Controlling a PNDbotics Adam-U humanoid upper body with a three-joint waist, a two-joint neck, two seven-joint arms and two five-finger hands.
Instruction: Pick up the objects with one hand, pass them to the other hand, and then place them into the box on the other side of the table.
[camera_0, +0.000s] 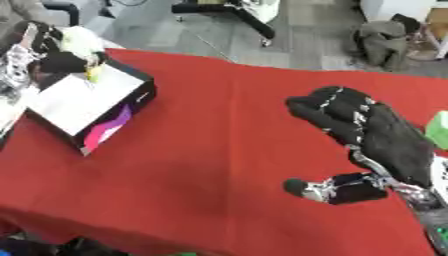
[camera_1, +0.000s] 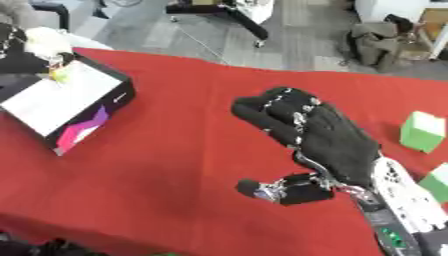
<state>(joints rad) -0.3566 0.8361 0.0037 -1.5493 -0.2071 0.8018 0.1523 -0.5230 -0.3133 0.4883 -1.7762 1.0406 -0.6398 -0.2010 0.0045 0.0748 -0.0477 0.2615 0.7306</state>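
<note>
The black box (camera_0: 131, 107) with a white inside and a pink-purple side stands at the table's left. My left hand (camera_0: 59, 61) hovers over the box's far corner, and a small yellow-green object (camera_0: 92, 74) shows at its fingertips, just above the white inside. A pale, whitish lump (camera_0: 80, 37) lies just behind that hand; what it is I cannot make out. My right hand (camera_1: 337, 140) is open above the red cloth at the right, fingers spread toward the upper left, thumb out to the lower left, nothing in it.
Two green blocks (camera_1: 423, 131) (camera_1: 437, 181) sit on the red tablecloth (camera_0: 219, 150) at the right edge, beside my right arm. Beyond the far table edge are grey floor, a black stand and a bundle of dark cloth (camera_1: 376, 42).
</note>
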